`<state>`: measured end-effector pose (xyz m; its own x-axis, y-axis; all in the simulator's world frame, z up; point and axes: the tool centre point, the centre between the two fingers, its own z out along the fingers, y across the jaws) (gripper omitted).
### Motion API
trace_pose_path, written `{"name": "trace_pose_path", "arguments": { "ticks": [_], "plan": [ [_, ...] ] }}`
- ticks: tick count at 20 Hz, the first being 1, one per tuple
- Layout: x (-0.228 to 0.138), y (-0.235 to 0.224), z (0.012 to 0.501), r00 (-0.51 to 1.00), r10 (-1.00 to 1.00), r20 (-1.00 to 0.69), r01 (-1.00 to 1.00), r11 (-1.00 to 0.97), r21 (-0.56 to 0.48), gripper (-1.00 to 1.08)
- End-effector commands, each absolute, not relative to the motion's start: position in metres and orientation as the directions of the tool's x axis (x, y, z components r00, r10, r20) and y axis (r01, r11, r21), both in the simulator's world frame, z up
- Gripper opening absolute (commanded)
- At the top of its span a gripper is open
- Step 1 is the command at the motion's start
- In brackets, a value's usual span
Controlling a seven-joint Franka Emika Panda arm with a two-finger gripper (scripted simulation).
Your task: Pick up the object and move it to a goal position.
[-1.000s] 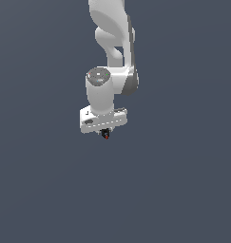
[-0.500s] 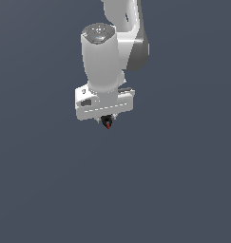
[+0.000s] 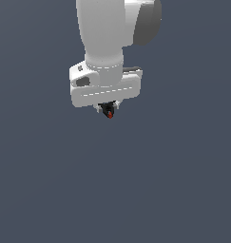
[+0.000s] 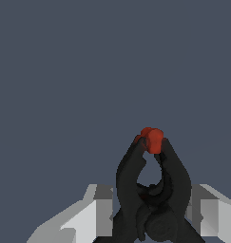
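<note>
The object (image 3: 108, 112) is a tiny black pronged thing with a red tip, hanging just under the white hand in the exterior view. My gripper (image 3: 107, 108) is shut on the object, and its short fingers are mostly hidden behind the hand's body. In the wrist view the object (image 4: 152, 190) fills the lower middle: two black prongs curve together and meet at a red spot. The grey-white fingers (image 4: 95, 213) sit on either side of its base. The arm hangs well above the plain surface.
A flat, uniform dark grey-blue surface (image 3: 174, 190) fills both views. No other objects, containers or edges show. The white arm's links (image 3: 117, 28) take up the top centre of the exterior view.
The arm has come steadily closer to the exterior camera and looks much larger, with the hand moving towards that view's top. The object has stayed clamped between the fingers throughout.
</note>
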<state>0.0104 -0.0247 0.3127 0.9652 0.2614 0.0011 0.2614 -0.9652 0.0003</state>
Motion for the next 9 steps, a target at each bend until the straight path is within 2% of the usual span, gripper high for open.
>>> {"name": "trace_pose_path", "arguments": {
  "ticks": [1, 9],
  "plan": [
    [0.013, -0.023, 0.324, 0.965, 0.261, 0.0, 0.261, -0.965, 0.0, -1.0],
    [0.017, -0.022, 0.338, 0.965, 0.261, 0.0, 0.261, -0.965, 0.0, -1.0]
  ]
}}
